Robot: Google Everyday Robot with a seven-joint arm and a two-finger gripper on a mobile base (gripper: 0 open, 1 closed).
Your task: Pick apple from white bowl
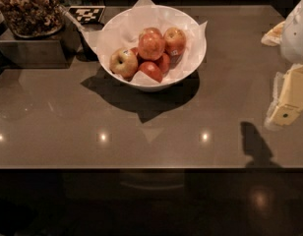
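Observation:
The white bowl (pixel 193 63), lined with crumpled white paper, stands on the brown counter at the back centre. Several apples lie in it. The large red-orange apple (pixel 151 44) sits on top in the middle. A yellow-green apple (pixel 123 62) lies to its left, another red-orange one (pixel 174 41) to its right, and smaller deep-red ones (pixel 152 71) in front. My gripper (pixel 285 111), pale yellow below a white arm part, hangs at the right edge of the view. It is well to the right of the bowl, above the counter, and holds nothing that shows.
A dark container of brown snacks (pixel 27 9) stands on a grey box (pixel 31 50) at the back left. A black-and-white checkered tag (pixel 87 14) lies behind the bowl. The counter's front edge (pixel 151 168) runs across the lower view. The gripper's shadow (pixel 255 144) falls front right.

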